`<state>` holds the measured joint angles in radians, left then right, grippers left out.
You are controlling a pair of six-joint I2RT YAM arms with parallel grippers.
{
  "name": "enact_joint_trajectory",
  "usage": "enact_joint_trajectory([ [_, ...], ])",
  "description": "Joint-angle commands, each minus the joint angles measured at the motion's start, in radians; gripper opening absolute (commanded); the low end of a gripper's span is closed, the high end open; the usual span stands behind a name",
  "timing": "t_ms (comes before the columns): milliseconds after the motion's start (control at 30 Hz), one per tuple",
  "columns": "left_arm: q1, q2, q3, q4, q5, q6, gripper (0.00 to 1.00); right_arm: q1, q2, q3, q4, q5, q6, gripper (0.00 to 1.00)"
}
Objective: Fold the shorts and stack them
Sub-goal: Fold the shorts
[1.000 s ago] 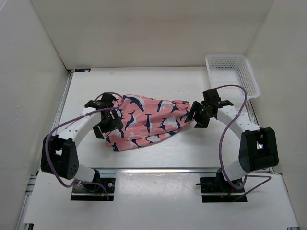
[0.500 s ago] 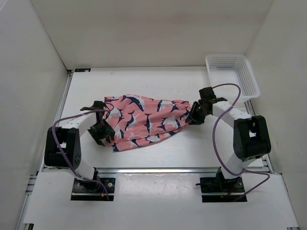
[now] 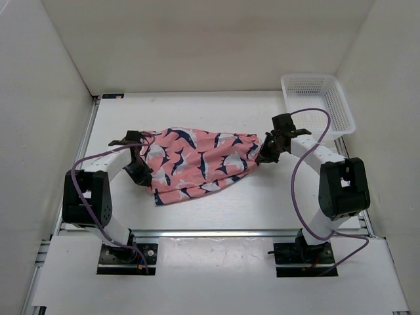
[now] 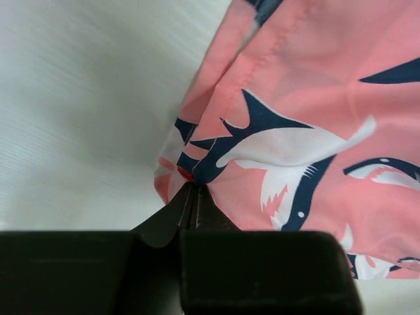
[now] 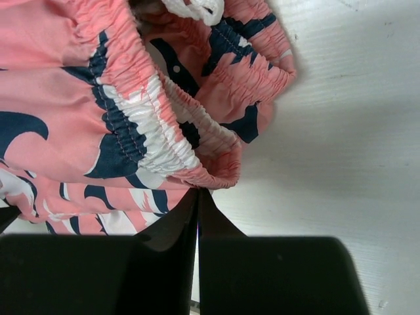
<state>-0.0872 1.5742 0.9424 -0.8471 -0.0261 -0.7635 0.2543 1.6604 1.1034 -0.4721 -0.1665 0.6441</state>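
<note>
The salmon-pink shorts (image 3: 197, 161) with navy-and-white shark shapes lie spread across the middle of the table. My left gripper (image 3: 144, 174) is at their left edge. In the left wrist view it (image 4: 191, 187) is shut, pinching a corner of the hem, and the shorts (image 4: 295, 98) fan away from the tips. My right gripper (image 3: 262, 155) is at their right end. In the right wrist view it (image 5: 198, 191) is shut, its tips meeting on the edge of the gathered elastic waistband (image 5: 141, 141).
A white mesh basket (image 3: 318, 102) stands at the back right corner, behind the right arm. White walls enclose the table on three sides. Purple cables loop over both arms.
Both grippers have shut from open onto the ends of the shorts. Both arms dropped lower and moved in, and the cloth has shifted slightly toward the back.
</note>
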Motion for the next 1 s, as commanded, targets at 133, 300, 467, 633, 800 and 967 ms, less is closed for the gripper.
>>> enact_joint_trajectory([
  [133,0.012,-0.111,0.143,-0.073,0.000,0.042,0.10,0.005,-0.042,0.122,-0.043,0.028,-0.004,0.00],
  [300,0.012,-0.157,0.379,-0.202,0.000,0.079,0.10,-0.004,-0.042,0.283,-0.118,0.062,-0.035,0.00],
  [467,0.012,-0.187,0.513,-0.282,0.040,0.112,0.10,-0.015,-0.042,0.426,-0.155,0.073,-0.057,0.00],
  [633,-0.052,-0.246,0.374,-0.236,0.078,0.079,0.10,-0.050,-0.042,0.366,-0.165,0.093,-0.066,0.00],
  [800,-0.117,-0.266,0.097,-0.110,0.141,0.023,0.10,-0.073,-0.019,0.225,-0.109,0.104,-0.076,0.00],
  [967,-0.151,-0.203,-0.077,-0.037,0.141,0.003,0.49,-0.073,0.100,0.167,-0.088,0.084,-0.087,0.19],
])
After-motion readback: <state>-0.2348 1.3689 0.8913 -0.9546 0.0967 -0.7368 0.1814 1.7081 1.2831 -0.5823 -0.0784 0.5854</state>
